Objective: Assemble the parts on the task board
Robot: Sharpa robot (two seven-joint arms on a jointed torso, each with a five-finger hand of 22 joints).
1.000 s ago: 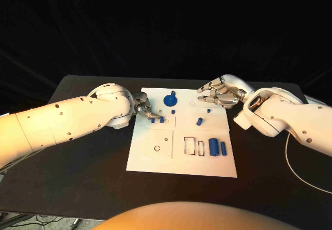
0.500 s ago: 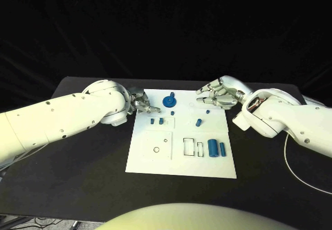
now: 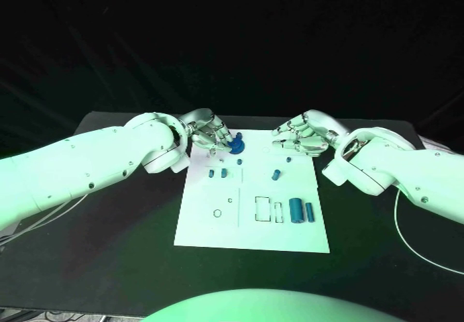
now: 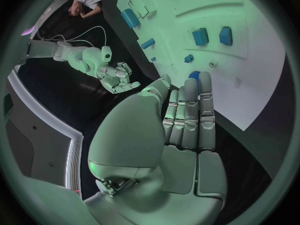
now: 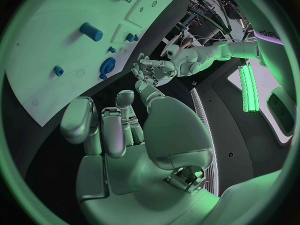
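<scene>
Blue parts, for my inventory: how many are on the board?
8: gear by left hand, two pegs mid-board, two blocks left, tilted piece centre, two cylinders near. Fingers could hide others.

My left hand [image 3: 211,129] lifted off small pegs [image 3: 218,173], moved to far board edge at blue gear [image 3: 236,142], fingers partly curled.
</scene>
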